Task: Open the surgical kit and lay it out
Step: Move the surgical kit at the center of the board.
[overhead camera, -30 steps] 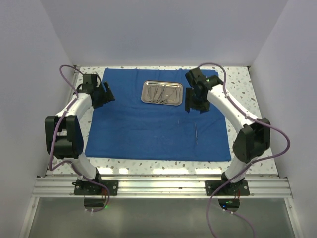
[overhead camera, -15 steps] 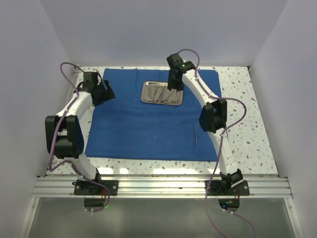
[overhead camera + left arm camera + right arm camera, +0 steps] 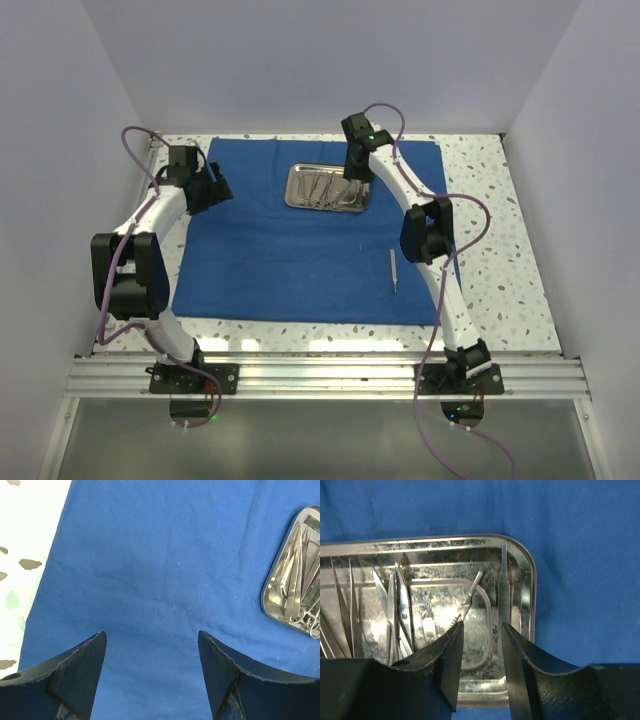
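The royal-blue cloth (image 3: 300,255) lies spread flat on the table. The steel tray (image 3: 296,196) sits on its far middle and holds several thin silver instruments (image 3: 395,610). One silver instrument (image 3: 393,270) lies alone on the cloth at the right. My right gripper (image 3: 357,172) hovers over the tray's right end (image 3: 522,565). It is open with a narrow gap (image 3: 481,626) and empty. A flat handle (image 3: 504,587) lies just ahead of its right finger. My left gripper (image 3: 210,190) is open and empty above the cloth's left part (image 3: 150,580). The tray shows at the right edge of its view (image 3: 270,597).
The speckled tabletop (image 3: 490,200) shows right of the cloth and in a strip along the near edge. White walls close in the left, right and back. The right arm's elbow (image 3: 428,230) hangs above the cloth's right part.
My right arm has swung left from the cloth's right side to above the tray's right end. The left arm has not moved.
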